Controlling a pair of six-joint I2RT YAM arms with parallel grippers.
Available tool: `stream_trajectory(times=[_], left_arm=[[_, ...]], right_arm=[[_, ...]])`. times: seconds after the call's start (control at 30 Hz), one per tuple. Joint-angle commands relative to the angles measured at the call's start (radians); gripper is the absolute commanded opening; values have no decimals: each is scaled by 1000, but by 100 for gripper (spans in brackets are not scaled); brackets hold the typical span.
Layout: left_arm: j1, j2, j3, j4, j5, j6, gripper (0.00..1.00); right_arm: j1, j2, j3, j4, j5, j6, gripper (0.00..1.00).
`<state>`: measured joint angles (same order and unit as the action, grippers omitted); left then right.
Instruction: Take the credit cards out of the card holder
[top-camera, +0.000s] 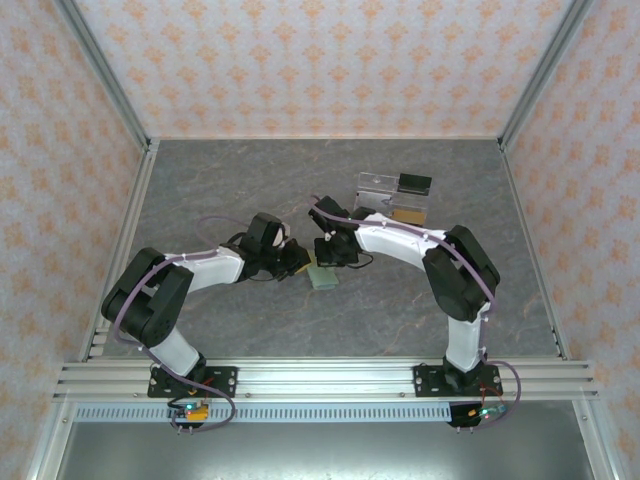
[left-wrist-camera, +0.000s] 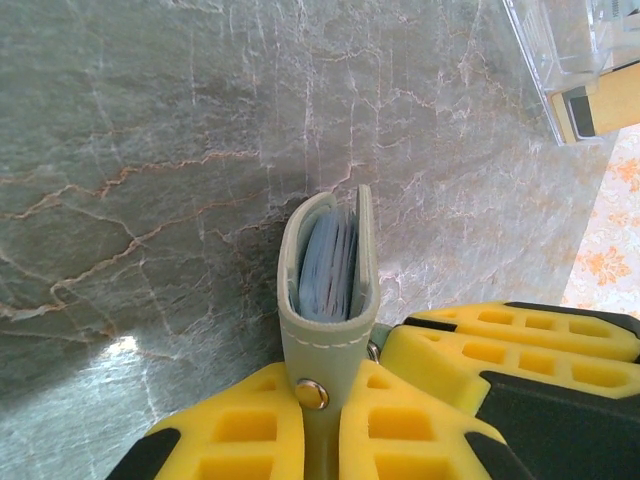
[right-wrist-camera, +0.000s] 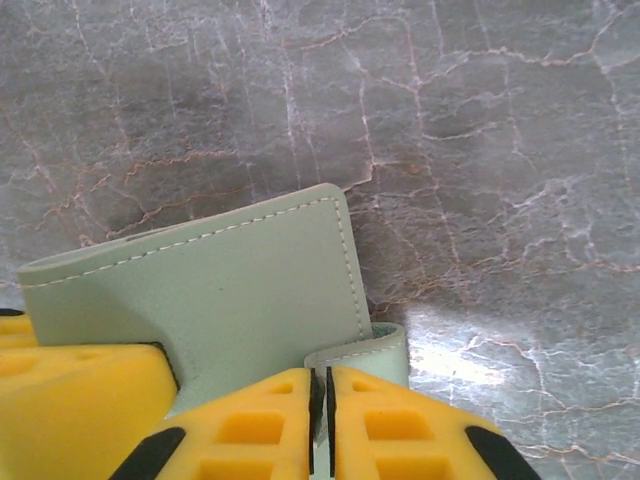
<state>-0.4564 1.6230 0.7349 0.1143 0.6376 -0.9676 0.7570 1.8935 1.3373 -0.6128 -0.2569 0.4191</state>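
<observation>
Yellow fingertips of the left gripper (left-wrist-camera: 320, 400) sit closest in its wrist view, pressed together on the strap (left-wrist-camera: 321, 445) of the card holder (left-wrist-camera: 290, 270), just below a small metal snap stud (left-wrist-camera: 311, 393). The holder is held broad side up over the grey marbled table (left-wrist-camera: 150, 150), seen end-on, its sage-green cover wrapped around blue-grey inner leaves (left-wrist-camera: 326, 272). Whether any cards lie between those leaves I cannot make out. Just right of the holder the fingers of the right gripper (left-wrist-camera: 480, 340) crowd in, cut off by the frame. In its own wrist view the right gripper (right-wrist-camera: 320, 385) is drawn nearly shut, with a thin green flap of the card holder (right-wrist-camera: 230, 290) running in between its fingertips; how deep the flap goes is hidden. From above, the card holder (top-camera: 324, 278) is mostly covered and shows just a pale green corner below the two wrists. The left gripper (top-camera: 297, 262) comes at the holder from its left and the right gripper (top-camera: 328, 256) from its right. Both arms are folded at the elbow and reach inward to meet over it. Beyond the holder and off to its right stands a clear acrylic stand (top-camera: 390, 195), and its contents are hard to read.
</observation>
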Motion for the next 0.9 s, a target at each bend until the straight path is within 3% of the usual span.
stream_trajectory(times=[0.0,0.27,0.87], left_arm=[[1,-11,17,-61,-30,27,0],[0,-17,14,-64,-29,31,0],[1,-20,12,-70,-41,29,0]], right_arm=[[-19,-25,-18,-84,174,34,11],[-25,-20,-22,-76,167,45,0],[-47,-49,-33,-116,272,91,0]])
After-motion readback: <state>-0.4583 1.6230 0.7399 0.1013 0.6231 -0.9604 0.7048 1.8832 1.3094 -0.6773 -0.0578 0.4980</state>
